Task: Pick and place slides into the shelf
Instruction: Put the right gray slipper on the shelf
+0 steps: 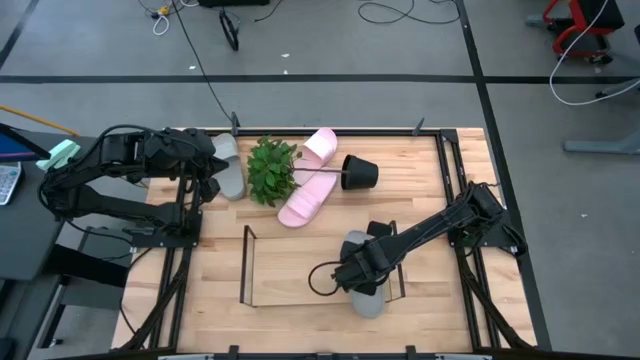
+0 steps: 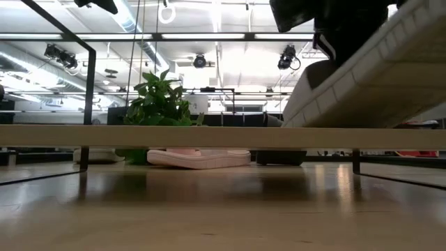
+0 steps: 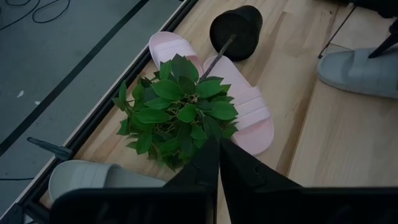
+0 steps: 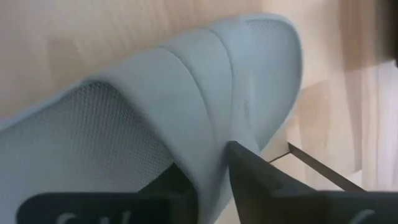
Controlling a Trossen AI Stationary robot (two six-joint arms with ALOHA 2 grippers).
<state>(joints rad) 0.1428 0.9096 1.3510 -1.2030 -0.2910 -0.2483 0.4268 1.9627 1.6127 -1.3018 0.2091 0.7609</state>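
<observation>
My right gripper is shut on a grey-green slide over the right end of the black wire shelf. The low view shows this slide tilted, ribbed sole toward the camera. My left gripper is shut and empty near the table's far left corner, beside the second grey-green slide, which lies flat on the table. Two light pink slides lie near the far edge, around a tipped plant. My right gripper holds the grey-green slide by its wide strap, at the strap's edge. One finger shows outside the strap; the other is mostly hidden under it. The slide is tilted in the hold, one end raised; its lower end is hidden in the low view.
The plant's black pot lies on its side right of the pink slides, its stem across one of them. The shelf's upright end wire stands at the left. Black rails frame the table. Bare wood shows at the shelf's left part.
</observation>
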